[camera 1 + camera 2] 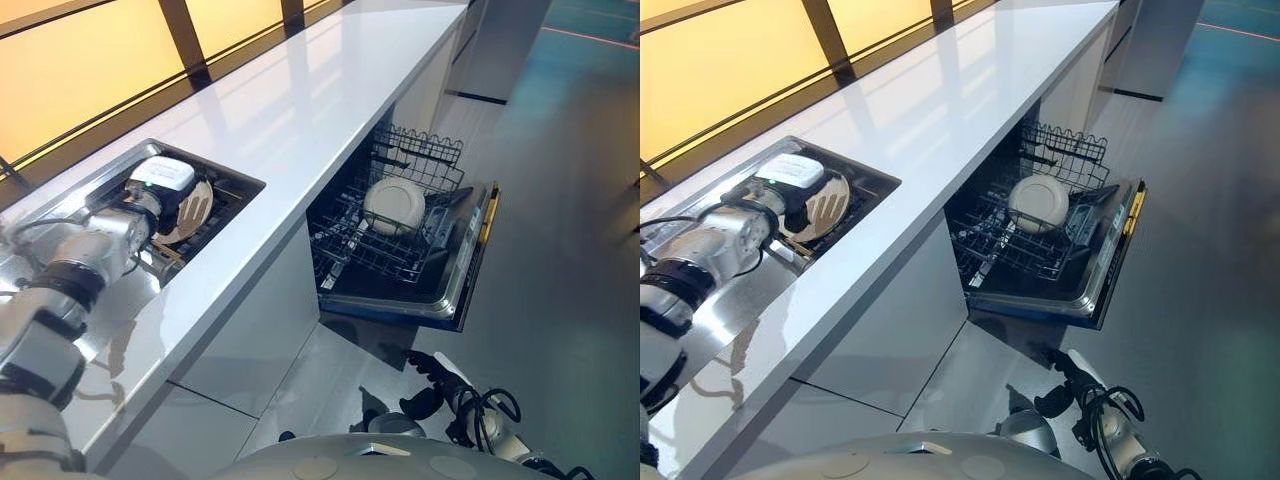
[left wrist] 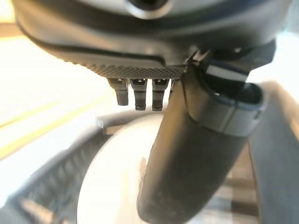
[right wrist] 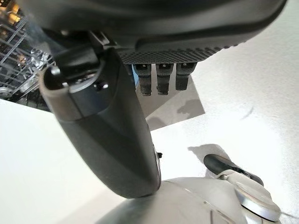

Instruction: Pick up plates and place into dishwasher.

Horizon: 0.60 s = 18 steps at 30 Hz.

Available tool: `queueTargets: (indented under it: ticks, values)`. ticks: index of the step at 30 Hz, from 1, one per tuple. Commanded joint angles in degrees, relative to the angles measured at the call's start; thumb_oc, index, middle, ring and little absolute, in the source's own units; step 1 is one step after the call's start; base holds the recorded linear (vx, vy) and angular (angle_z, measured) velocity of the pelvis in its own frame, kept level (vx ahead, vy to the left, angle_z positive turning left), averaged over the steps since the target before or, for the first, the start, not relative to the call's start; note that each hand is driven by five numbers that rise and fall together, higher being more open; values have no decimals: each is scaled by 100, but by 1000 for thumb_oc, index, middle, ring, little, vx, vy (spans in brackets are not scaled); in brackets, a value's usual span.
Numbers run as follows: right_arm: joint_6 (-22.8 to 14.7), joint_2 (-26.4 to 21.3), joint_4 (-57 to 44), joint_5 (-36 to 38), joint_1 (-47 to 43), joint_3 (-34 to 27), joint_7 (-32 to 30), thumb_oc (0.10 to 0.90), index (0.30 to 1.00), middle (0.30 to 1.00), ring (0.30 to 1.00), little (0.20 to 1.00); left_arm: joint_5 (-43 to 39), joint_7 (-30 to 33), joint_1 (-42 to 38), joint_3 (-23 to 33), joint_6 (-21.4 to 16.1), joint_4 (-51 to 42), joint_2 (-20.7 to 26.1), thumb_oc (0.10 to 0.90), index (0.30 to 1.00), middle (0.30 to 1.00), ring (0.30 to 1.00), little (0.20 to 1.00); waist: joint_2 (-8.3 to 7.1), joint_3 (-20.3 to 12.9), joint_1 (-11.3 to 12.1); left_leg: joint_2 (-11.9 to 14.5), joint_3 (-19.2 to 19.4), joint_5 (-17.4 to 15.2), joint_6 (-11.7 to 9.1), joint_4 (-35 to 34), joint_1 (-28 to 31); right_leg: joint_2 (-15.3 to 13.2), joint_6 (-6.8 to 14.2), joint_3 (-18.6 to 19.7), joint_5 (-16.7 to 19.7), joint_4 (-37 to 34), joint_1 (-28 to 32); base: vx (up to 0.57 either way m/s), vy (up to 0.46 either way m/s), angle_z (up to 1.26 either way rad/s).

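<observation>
At left of the frame, the left hand point(image 1: 178, 203) reaches into the sink point(image 1: 232, 183), fingers straight above a plate point(image 2: 117, 182) (no grasp). At lower right the right hand point(image 1: 430, 372) hangs relaxed, empty; mid-frame, a white plate point(image 1: 394, 205) stands in the dishwasher rack point(image 1: 350, 245).

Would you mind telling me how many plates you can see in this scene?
2: one plate stands in the dishwasher rack; another plate sits in the sink at the left robot hand. More may be hidden beneath.

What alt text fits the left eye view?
The robot's left hand reaches into a recessed sink in a white counter, at a plate. To the right, an open dishwasher holds one white plate in its rack.
</observation>
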Motion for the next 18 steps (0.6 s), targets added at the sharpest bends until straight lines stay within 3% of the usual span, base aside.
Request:
queueTargets:
  ticks: [1, 9, 18]
  values:
    - [-173, -152, -353, -6, -270, 77, -96, 800, 900, 900, 900, 900, 392, -922, -1084, 5, 777, 670, 299, 800, 900, 900, 900, 900, 66, 224, 4, -590, 305, -1317, 556, 788, -21, 146, 399, -135, 52, 453, -576, -7, 22, -11]
    - [-261, -212, -368, -143, -362, 137, -43, 800, 900, 900, 900, 900, 687, -2326, -757, -135, 737, 1171, 298, 800, 900, 900, 900, 900, 108, 239, 53, -599, 279, -1303, 567, 745, -4, 154, 410, -191, 59, 354, -503, -9, 6, 0]
    - [-297, -278, -437, -175, -444, 88, -34, 800, 900, 900, 900, 900, 397, -2549, 337, 410, 662, 475, 488, 800, 900, 900, 900, 900, 113, 277, 332, -605, 105, -1219, 518, 644, -8, 142, 381, -419, 80, 141, -353, -74, 21, 6]
